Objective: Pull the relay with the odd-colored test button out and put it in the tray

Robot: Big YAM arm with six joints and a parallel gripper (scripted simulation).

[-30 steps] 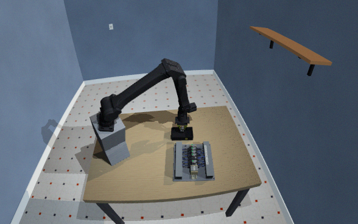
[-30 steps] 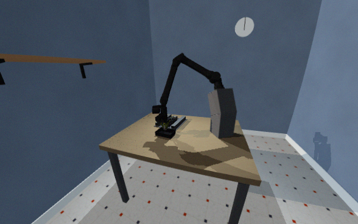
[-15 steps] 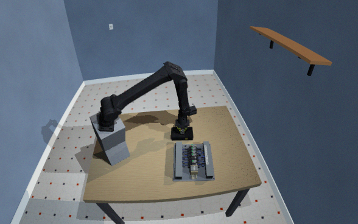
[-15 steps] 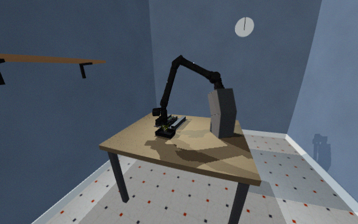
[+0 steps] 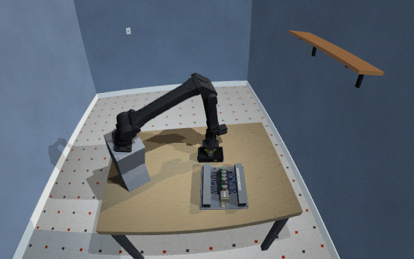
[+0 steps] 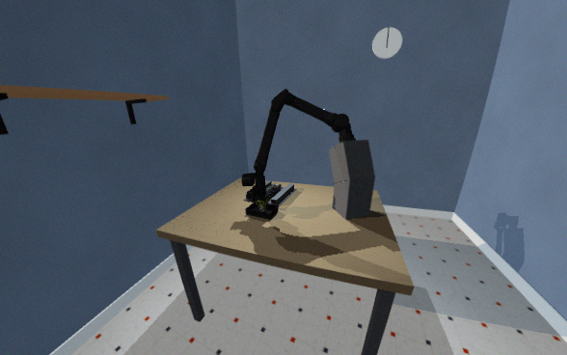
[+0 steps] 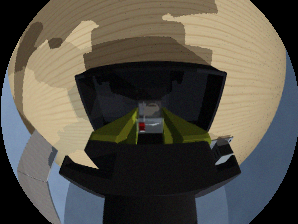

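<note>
On the worktop (image 5: 158,211), the near thing is the socket board (image 5: 224,205) with a row of green-button relays (image 5: 223,174). Just past it, at 12 o'clock, sits the black tray (image 5: 202,157). The claw (image 5: 211,152) hangs low over the tray, squeezed tight on the red-button relay (image 7: 150,124).

Black arm (image 6: 270,126) reaching down over a wooden table (image 6: 309,251) in a blue-walled corner.

Mounted on a grey pedestal (image 6: 354,178) at the table's far right side, elbow up high, forearm dropping nearly straight down. Gripper (image 6: 260,204) lowered right into a small black tray (image 6: 256,211) on the tabletop, clamped on something small, too tiny here to name. Grey panel (image 6: 282,194) just behind the tray. Round white clock (image 6: 387,42) up on the wall, brown shelf (image 6: 82,94) off to the left, dotted tile floor (image 6: 289,318) below.
</note>
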